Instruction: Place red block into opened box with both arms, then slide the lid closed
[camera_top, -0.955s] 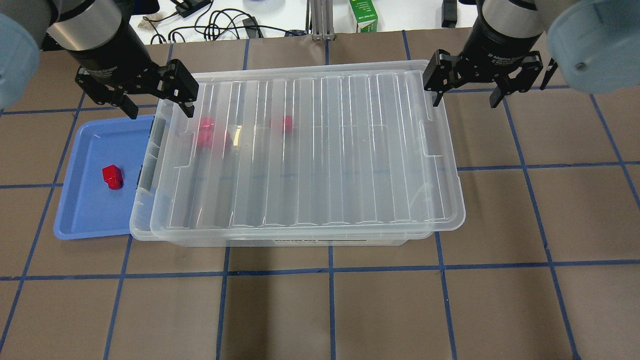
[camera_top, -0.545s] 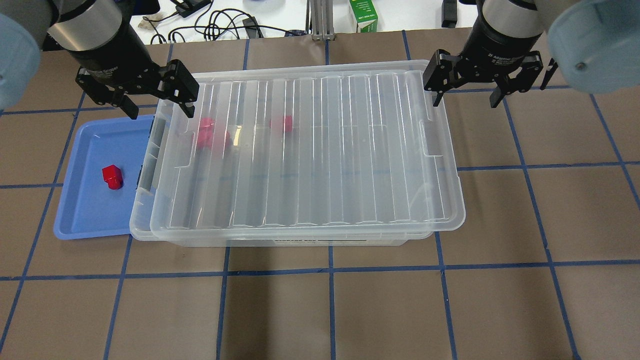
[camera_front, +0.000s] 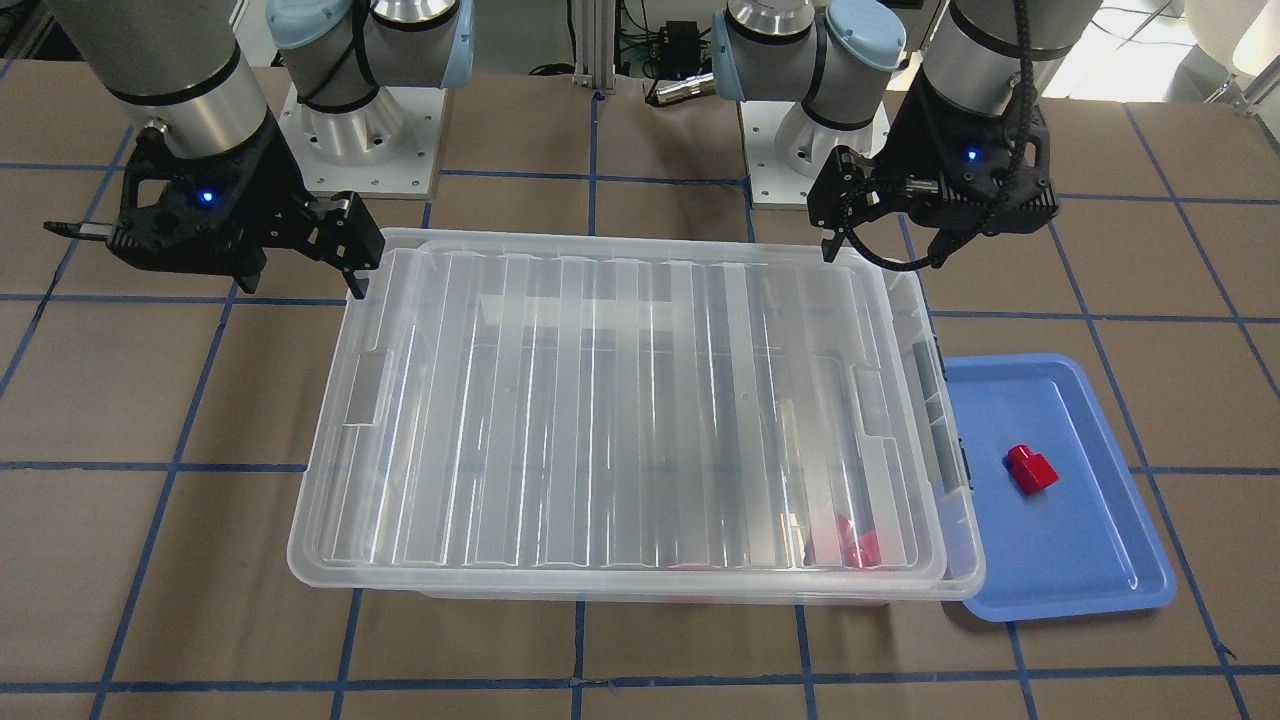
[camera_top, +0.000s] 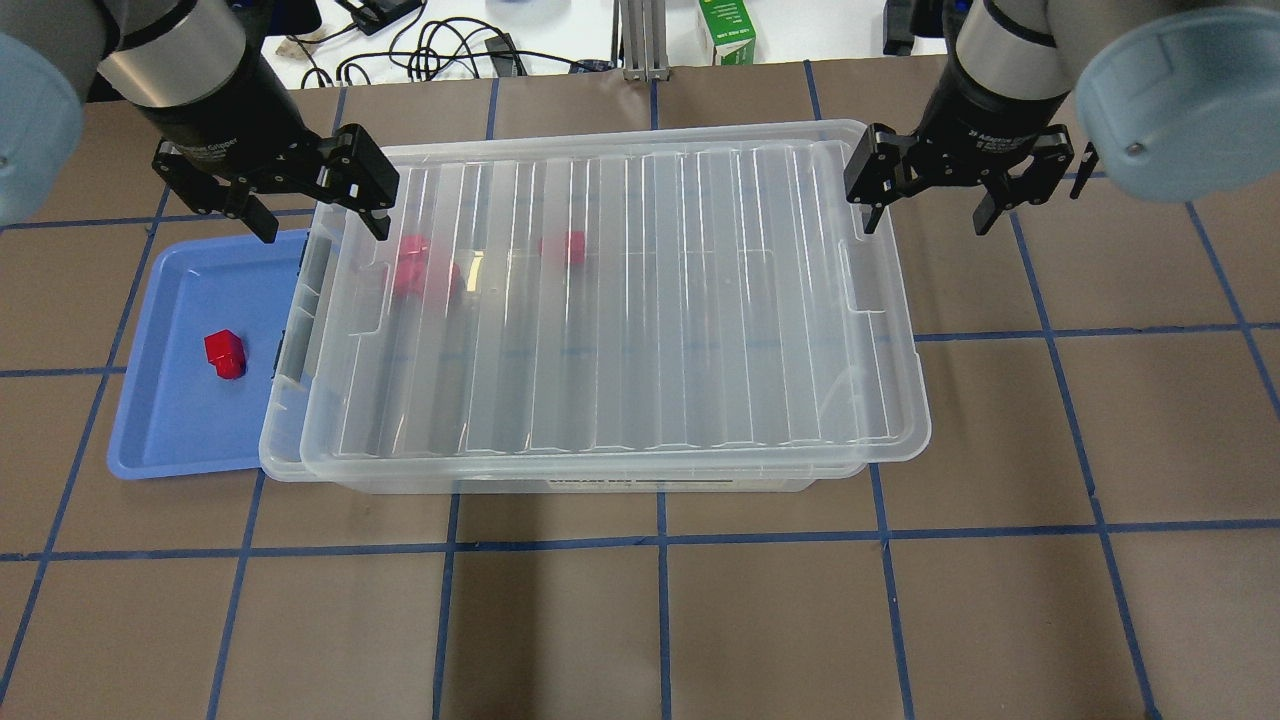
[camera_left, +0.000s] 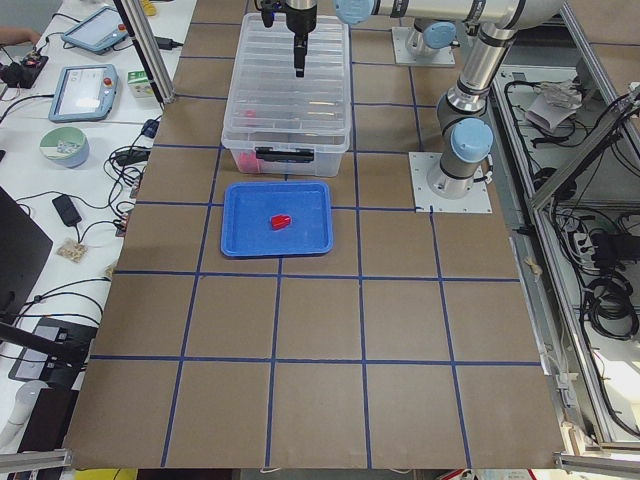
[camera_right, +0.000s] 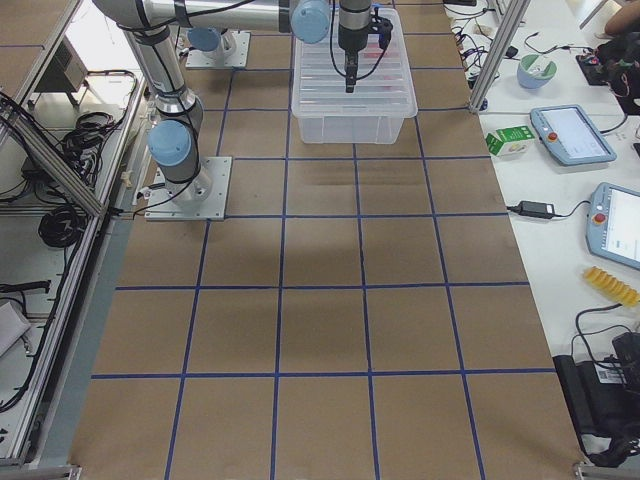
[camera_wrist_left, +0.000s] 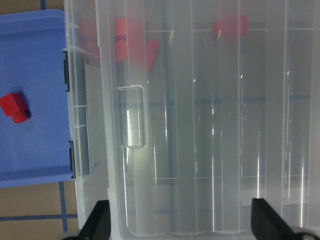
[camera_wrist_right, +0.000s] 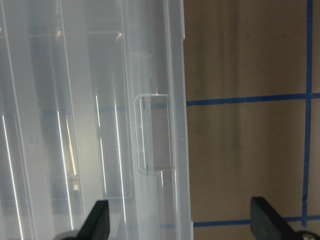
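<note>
A red block (camera_top: 224, 354) (camera_front: 1030, 469) (camera_wrist_left: 14, 107) lies on the blue tray (camera_top: 170, 420), left of the box (camera_top: 281, 440). The ribbed lid (camera_top: 640, 300) rests on the box, shifted a little right, so a narrow strip by the grey clasp (camera_top: 290, 345) is uncovered. Other red blocks (camera_top: 412, 268) show blurred through the lid. My left gripper (camera_top: 322, 226) (camera_front: 885, 255) hovers open high over the middle of the lid's left end. High over the middle of the lid's right end my right gripper (camera_top: 925, 224) (camera_front: 300, 287) is open too, holding nothing.
Behind the brown mat, a white table holds cables and a green carton (camera_top: 727, 32), with an aluminium post (camera_top: 640, 40) at its middle. The blue tray butts against the box's left end. Both arm bases (camera_front: 360, 120) stand on the robot's side.
My right gripper has shifted slightly nearer and lower above the middle of the lid's right end. The left gripper, the lid and the blocks have barely moved.
</note>
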